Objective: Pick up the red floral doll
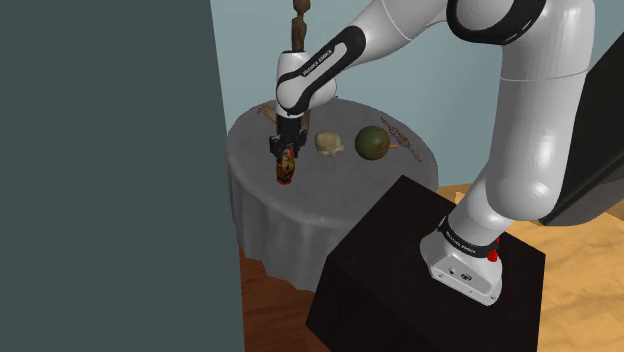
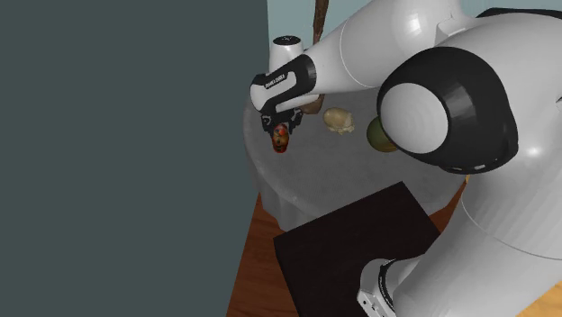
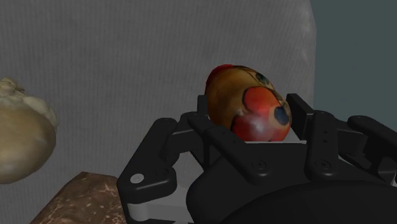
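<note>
The red floral doll [image 1: 286, 170] [image 2: 282, 139] is a small egg-shaped figure, red and golden-brown with dark spots. My black gripper [image 1: 287, 158] [image 2: 280, 129] points down over the part of the round grey-clothed table [image 1: 330, 195] nearest the shoulder view's left, and it is open around the doll. In the wrist view the doll [image 3: 248, 105] sits between the two open fingers of the gripper [image 3: 251, 124], with its rounded end sticking out past them. I cannot tell whether the doll's base touches the cloth.
A beige lumpy object [image 1: 330, 143] [image 3: 19, 137] and a dark green ball [image 1: 372, 143] lie on the table beside the doll. A tall brown figure [image 1: 297, 25] stands at the back. A dark grey-green wall [image 1: 100, 170] runs close along the table. The black stand [image 1: 420, 260] sits in front.
</note>
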